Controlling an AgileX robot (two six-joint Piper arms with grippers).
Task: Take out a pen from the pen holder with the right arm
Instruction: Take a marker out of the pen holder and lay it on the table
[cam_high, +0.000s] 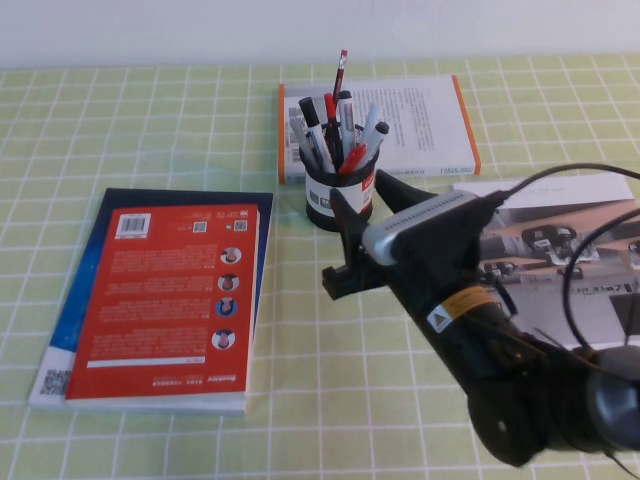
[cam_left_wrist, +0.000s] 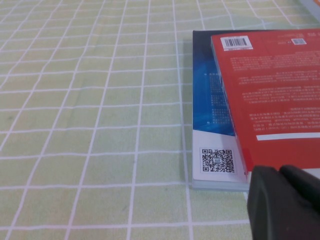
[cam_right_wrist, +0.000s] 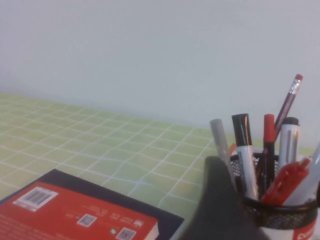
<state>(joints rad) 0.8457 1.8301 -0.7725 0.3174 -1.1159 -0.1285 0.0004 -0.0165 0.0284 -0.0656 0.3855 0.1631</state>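
A black mesh pen holder with a white label stands at the middle back of the table. It holds several pens and markers, a red pen and a tall red pencil. My right gripper is open at the holder's near right side, with nothing held. In the right wrist view one dark finger is close against the pen holder, beside a black-capped marker and the red pen. My left gripper is shut, hovering in front of the near edge of the stacked books.
A red book lies on a blue one at the left. A white book with orange edges lies behind the holder. An open magazine lies at the right under my right arm's cables. A green checked cloth covers the table.
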